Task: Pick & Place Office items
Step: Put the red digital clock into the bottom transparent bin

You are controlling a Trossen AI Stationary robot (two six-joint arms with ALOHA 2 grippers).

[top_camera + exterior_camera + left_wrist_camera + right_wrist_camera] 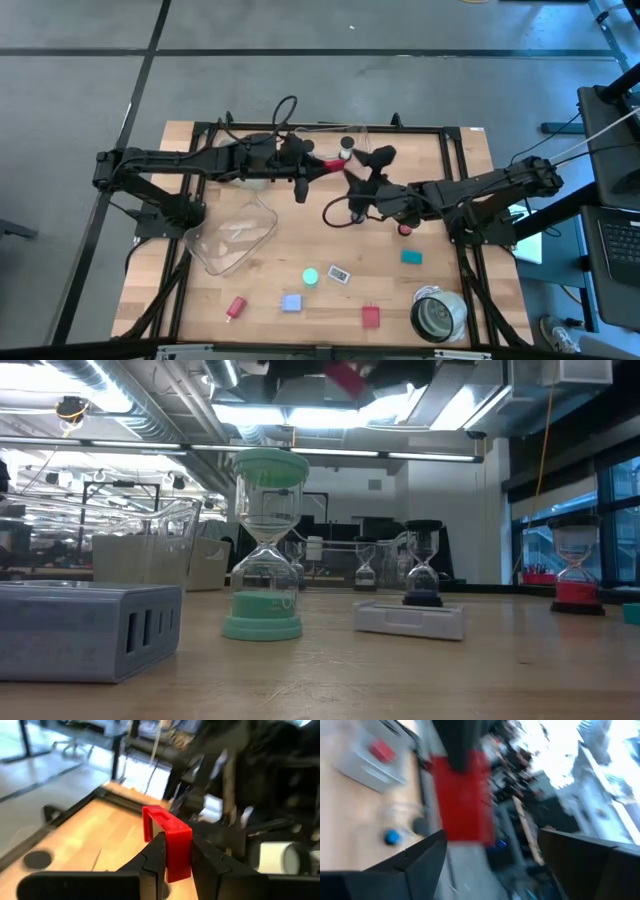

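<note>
My left gripper point(320, 166) is shut on a red block point(333, 165) held high above the table's far middle; the block also shows in the left wrist view point(167, 840) and at the top of the low view point(347, 375). My right gripper point(362, 168) is open, just right of the block. In the right wrist view its fingers point(432, 855) stand wide on either side of the block point(462, 797); I cannot tell if they touch it. On the table stand a teal sand timer point(311, 276), a white tag point(339, 273), a blue block point(291, 302) and a teal block point(411, 257). My left gripper pinches the red block's near end point(172, 862) between its two fingers, which come level from the table's left. The block's far end point(155, 815) sticks out past the fingertips toward my right gripper. The block is lifted clear of the table.
A clear bin point(232, 232) stands askew at the left. A grey-white roll point(438, 315) stands at the near right. Two red pieces point(236, 307) point(371, 317) lie near the front edge, a small red timer point(405, 229) by the right arm, and a black-capped cylinder point(346, 148) at the far middle.
</note>
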